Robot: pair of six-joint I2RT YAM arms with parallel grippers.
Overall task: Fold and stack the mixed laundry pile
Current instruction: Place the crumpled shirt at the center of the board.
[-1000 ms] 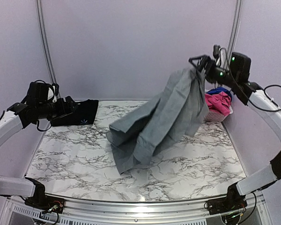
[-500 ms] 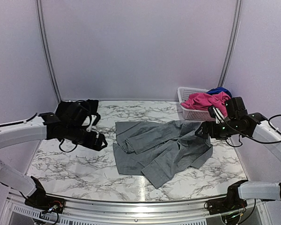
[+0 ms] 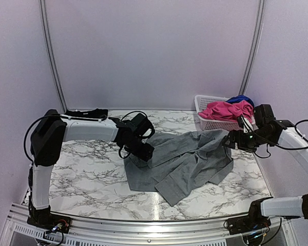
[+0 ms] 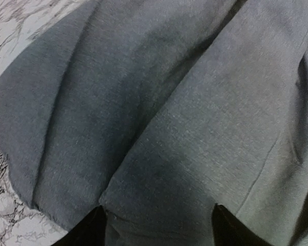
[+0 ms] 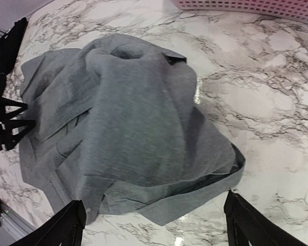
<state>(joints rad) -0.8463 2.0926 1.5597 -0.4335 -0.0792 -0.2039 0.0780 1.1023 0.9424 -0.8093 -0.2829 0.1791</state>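
Grey trousers (image 3: 180, 163) lie crumpled and partly doubled over in the middle of the marble table. My left gripper (image 3: 143, 152) is low over their left edge. In the left wrist view the grey cloth (image 4: 159, 102) fills the frame, and the left gripper (image 4: 159, 230) stands open with fabric between its fingertips (image 4: 95, 229). My right gripper (image 3: 231, 141) hovers open at the trousers' right edge, holding nothing. In the right wrist view the right gripper (image 5: 156, 225) stands above the trousers' (image 5: 123, 128) near hem. A bright pink piece (image 3: 223, 109) and a dark blue piece (image 3: 241, 99) sit in the basket. A black cloth (image 3: 87, 113) lies at the back left.
The white lattice basket (image 3: 204, 98) stands at the back right corner, and its edge (image 5: 246, 4) also shows in the right wrist view. Bare marble table (image 3: 82, 171) surrounds the trousers. Purple walls enclose the back and both sides.
The right gripper brought the hanging grey trousers down onto the table and let go. The left arm swung from the back left to the trousers' left edge, its jaws narrowing a little.
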